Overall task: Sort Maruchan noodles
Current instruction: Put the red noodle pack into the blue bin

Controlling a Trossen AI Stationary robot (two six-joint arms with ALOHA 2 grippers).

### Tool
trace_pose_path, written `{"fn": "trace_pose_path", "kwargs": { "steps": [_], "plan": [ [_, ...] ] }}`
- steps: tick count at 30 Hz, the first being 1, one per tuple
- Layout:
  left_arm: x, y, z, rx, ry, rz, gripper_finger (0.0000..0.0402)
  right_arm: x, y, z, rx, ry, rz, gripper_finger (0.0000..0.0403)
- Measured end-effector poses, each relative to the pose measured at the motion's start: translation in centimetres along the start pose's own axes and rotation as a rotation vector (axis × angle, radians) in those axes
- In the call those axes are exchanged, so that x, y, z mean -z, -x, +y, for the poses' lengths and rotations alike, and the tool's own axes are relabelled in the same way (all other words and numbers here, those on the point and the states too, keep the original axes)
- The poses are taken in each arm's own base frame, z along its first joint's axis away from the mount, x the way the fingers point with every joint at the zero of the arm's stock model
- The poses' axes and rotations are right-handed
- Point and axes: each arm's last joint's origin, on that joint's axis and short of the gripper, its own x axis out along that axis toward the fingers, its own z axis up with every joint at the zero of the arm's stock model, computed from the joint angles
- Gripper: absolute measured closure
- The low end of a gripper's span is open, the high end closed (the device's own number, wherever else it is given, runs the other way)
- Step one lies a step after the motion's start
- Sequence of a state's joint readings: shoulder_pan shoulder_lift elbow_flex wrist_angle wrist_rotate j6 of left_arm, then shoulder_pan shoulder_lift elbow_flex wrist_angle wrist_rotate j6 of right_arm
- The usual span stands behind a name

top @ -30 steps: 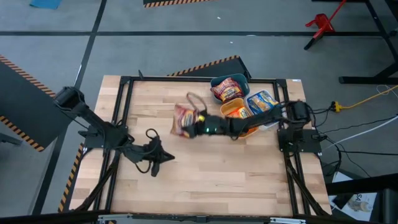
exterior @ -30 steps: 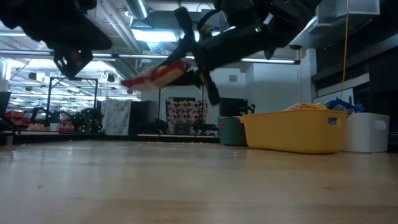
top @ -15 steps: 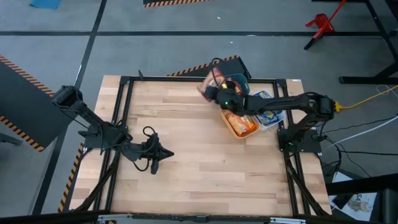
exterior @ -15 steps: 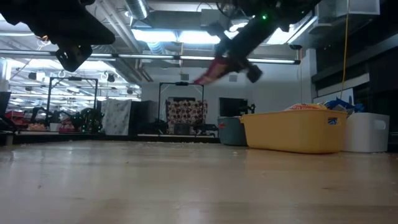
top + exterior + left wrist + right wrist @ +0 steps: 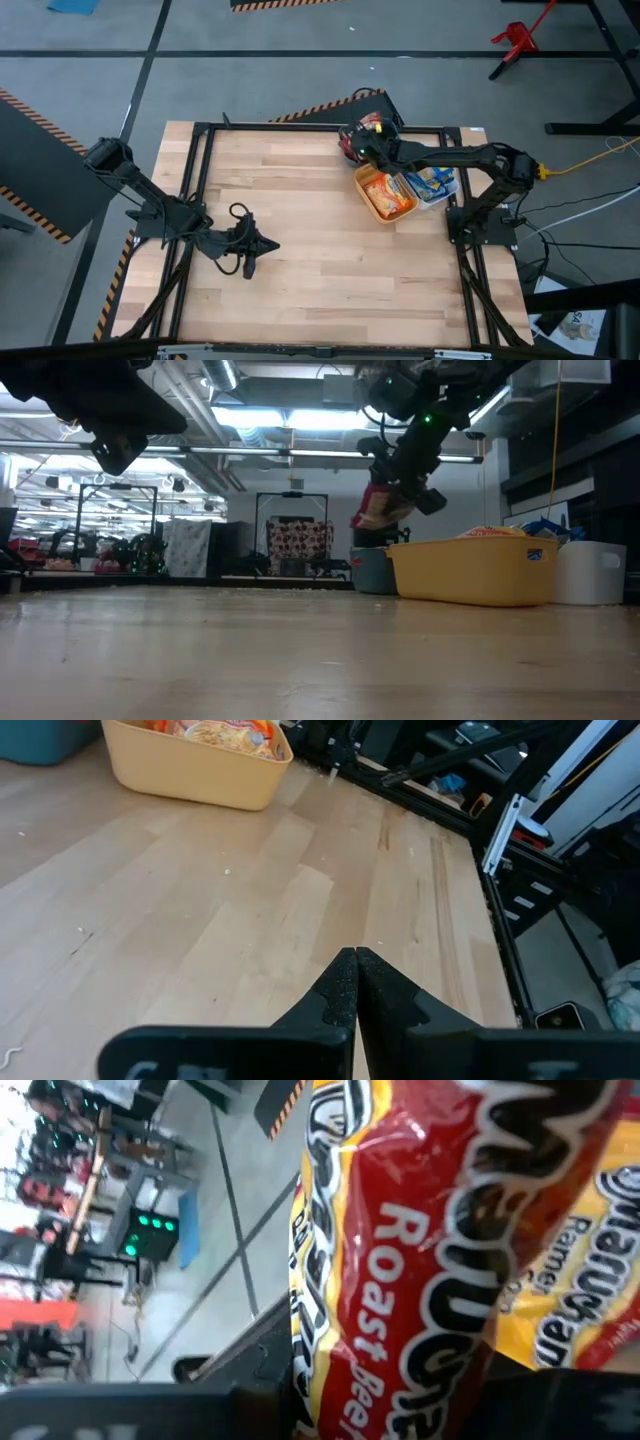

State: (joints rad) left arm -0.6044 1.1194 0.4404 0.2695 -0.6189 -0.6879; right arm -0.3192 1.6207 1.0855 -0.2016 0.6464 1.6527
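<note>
My right gripper is at the table's far edge, over the teal bin, shut on a dark red Maruchan packet that fills the right wrist view. Another red packet lies beneath it in the bin. Orange packets lie in the yellow bin, and blue-and-yellow ones in the white bin. My left gripper hovers shut over the table's left half, touching nothing. My right gripper pinches the dark red packet between its two fingers at one end; the fingers themselves cover the exact spot. The packet is lifted clear and hangs tilted below the gripper, just above the teal bin's rim.
The three bins stand close together at the table's far right. The bare wooden tabletop stretches across the middle and the near side. A black frame runs round the table's edges.
My right gripper has carried the red packet from the table's middle toward the far edge and to the right, over the teal bin, then moved down. The packet, first held nearly level, now hangs downward. The left arm has stayed still.
</note>
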Motion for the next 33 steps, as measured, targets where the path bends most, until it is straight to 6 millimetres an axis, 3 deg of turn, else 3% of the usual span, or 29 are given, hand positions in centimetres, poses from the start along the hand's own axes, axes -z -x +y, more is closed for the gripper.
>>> {"fn": "trace_pose_path", "kwargs": {
  "steps": [13, 24, 33],
  "plan": [
    [0.0, 0.0, 0.0, -0.004, -0.011, -0.003, 0.0401, -2.1, -1.4, -0.3, 0.062, -0.041, -0.031, 0.0288],
    [0.0, 0.0, 0.0, -0.014, -0.012, -0.011, 0.0401, -0.5, -3.3, -1.7, 0.126, -0.003, 0.052, 0.0288],
    [0.0, 0.0, 0.0, -0.010, -0.012, -0.009, 0.0401, -1.0, -3.3, -1.6, 0.123, 0.038, 0.033, 0.0287]
  ]
}}
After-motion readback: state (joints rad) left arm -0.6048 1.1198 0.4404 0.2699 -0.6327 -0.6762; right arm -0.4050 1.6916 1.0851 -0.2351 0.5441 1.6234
